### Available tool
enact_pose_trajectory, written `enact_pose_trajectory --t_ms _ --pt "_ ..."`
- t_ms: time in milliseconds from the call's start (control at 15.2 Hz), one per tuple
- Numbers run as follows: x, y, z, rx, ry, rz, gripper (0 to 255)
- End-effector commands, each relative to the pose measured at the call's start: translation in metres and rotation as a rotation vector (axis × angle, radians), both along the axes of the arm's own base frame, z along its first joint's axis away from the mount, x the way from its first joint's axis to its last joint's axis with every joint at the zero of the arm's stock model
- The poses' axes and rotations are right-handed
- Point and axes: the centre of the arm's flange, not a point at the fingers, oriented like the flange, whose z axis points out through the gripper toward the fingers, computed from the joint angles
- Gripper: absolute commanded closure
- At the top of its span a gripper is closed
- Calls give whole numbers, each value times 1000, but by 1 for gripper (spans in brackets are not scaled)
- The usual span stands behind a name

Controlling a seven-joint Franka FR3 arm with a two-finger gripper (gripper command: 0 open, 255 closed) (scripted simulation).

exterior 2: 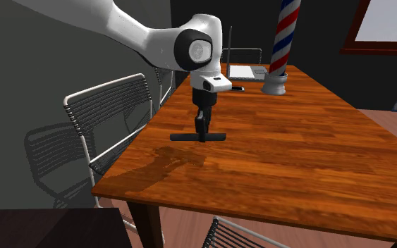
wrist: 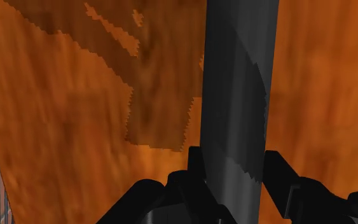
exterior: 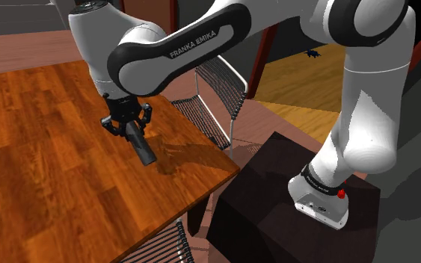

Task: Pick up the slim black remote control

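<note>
Above the near part of the wooden table [exterior 2: 316,141], the all-black gripper [exterior: 130,128] points straight down from the white arm [exterior: 201,41]. Its two fingers [wrist: 195,167] are closed narrowly on the slim black remote control [exterior 2: 182,137].

**Grasp.** The wrist view has one finger pressed against each long side of the remote, with bare wood grain behind it. In the second exterior view the remote lies level and crosswise under the hand, held near its middle.

**Step in hand.** A dark shadow lies on the boards just below the remote, so it appears to hang clear of the table, though the gap itself is hard to judge from these angles. On that reading the grasp is made and the lift is under way.

**Next move.** The lift calls for a steady, straight rise with the grip kept firm. A long, thin body held at one narrow band could pivot between the pads if jolted.

**Surface.** The table is glossy reddish-brown planking, bare around the hand. At its far end in the second exterior view stand a red, white and blue striped barber pole [exterior 2: 286,35] and a flat white item [exterior 2: 249,72].

**Room.** Wire-backed chairs [exterior 2: 108,106] are drawn up along the table's edge. The dark box stand [exterior: 268,194] sits on the floor beside it, and the walls are grey.
</note>
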Motion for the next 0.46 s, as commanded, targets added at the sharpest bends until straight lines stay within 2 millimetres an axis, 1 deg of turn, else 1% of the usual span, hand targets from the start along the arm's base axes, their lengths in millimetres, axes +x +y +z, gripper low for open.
enact_pose_trajectory --t_ms 0,264,396 --pt "-1 1 10 0 0 0 255" --pt "-1 1 31 0 0 0 255" --pt "-1 1 32 0 0 0 255"
